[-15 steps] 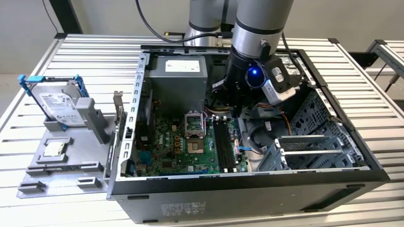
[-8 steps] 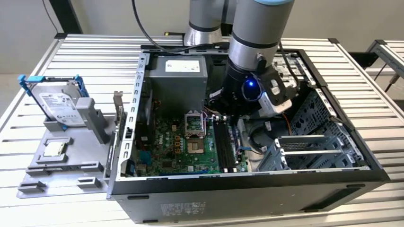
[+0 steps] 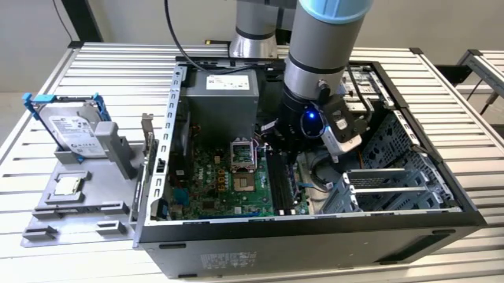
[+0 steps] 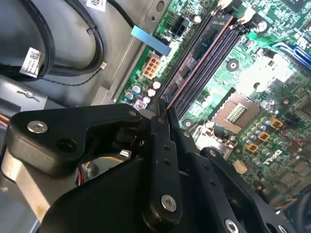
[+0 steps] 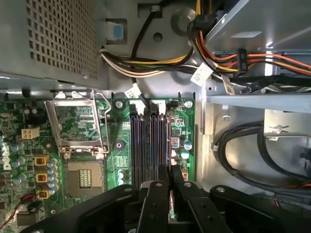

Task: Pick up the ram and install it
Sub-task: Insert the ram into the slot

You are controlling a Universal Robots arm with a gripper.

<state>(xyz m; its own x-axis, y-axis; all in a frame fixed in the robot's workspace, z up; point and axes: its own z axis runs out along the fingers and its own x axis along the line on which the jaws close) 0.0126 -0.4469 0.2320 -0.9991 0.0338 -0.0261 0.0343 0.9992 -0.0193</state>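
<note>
Tool (image 4: 163, 109) reached down inside the open computer case (image 3: 409, 230), its two black fingers (image 4: 158, 126) pinched shut on the ram (image 4: 201, 51), gripping the stick by its near end. In the second wrist view the ram, slim and edge-on with a coppery long edge, ran from the fingertips away toward one o'clock, lying along the black memory slots (image 5: 150, 145) of the green motherboard (image 5: 77, 126). Whether it was seated in a slot or just resting over one could not be told. In the exterior view the arm (image 3: 319, 59) stood over the middle of the case, with the open processor socket (image 3: 242, 154) at about nine o'clock from the tool. Outside the case, toward nine o'clock on the slatted surface (image 3: 102, 65), a hard drive (image 3: 75, 132) in a blue frame stood on a grey tray.

Likely risks: a stick slightly off the slot line or tilted could jam, bend, or scrape neighbouring parts if pressed; uneven pressure from the end grip might seat one end alone
</note>
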